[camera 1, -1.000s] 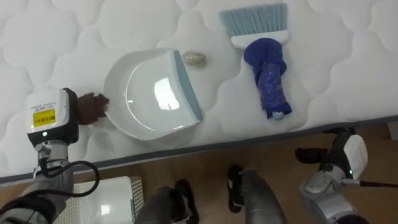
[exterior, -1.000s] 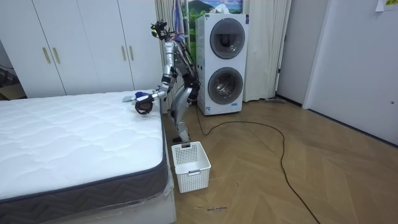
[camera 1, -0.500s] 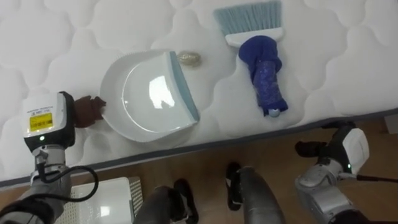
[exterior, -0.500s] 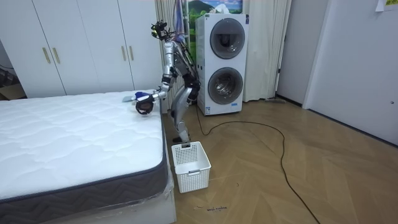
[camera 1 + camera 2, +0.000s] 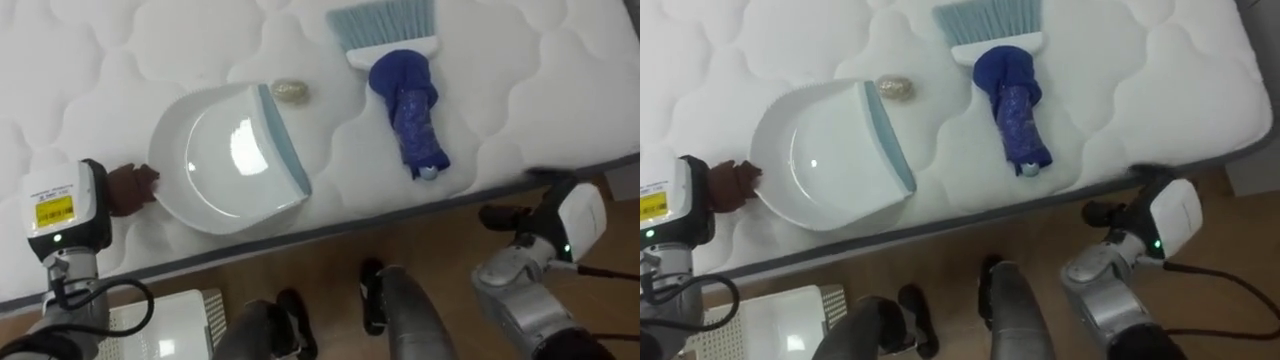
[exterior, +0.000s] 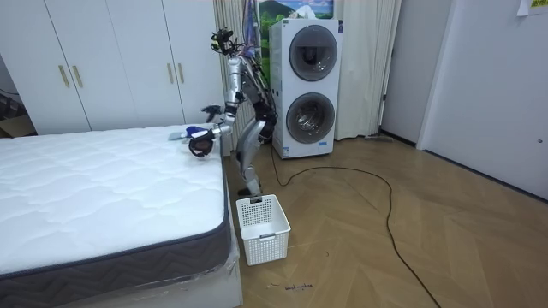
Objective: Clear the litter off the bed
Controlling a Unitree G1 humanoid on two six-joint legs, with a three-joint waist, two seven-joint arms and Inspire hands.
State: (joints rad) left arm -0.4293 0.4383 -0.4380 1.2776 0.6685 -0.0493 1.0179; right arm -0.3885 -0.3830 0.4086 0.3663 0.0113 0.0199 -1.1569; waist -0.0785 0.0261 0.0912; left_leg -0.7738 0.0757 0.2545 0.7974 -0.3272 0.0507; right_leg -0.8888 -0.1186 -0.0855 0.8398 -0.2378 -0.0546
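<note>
- Standing at the long edge of the bed (image 5: pixel 520 90), looking straight down on the mattress. In the room view I am at its far corner, with the stacked washing machines (image 6: pixel 306 85) behind me.
- Left hand (image 5: pixel 128 188): fingers bunched at the rear of the white dustpan (image 5: pixel 215 160), closed on its handle as far as I can judge. The handle itself is hidden inside the grip.
- The dustpan rests on the quilting with its blue-grey lip turned away from my left hand, toward the scrap. I take it that the mouth is set to receive a sweep.
- Scrap (image 5: pixel 291 91): a small pale crumpled lump on the mattress, just beyond the far end of the lip. It is not in the pan yet.
- Brush (image 5: pixel 405 100): lies flat on the bed, apart from the pan on my right. The pale blue bristles point away from me and the dark blue handle points toward the bed's edge, so the handle end is the near one for my right hand.
- Right hand (image 5: pixel 503 216): at the mattress's edge, about level with its top, holding nothing. It is open.
- White basket (image 5: pixel 175 312) on the floor at the bed's side, by my left.
- Judgement: early in the job. Next need is the brush taken up by its handle, then the scrap drawn across the lip while the pan is held flat. The soft quilting may let the lip ride up.
</note>
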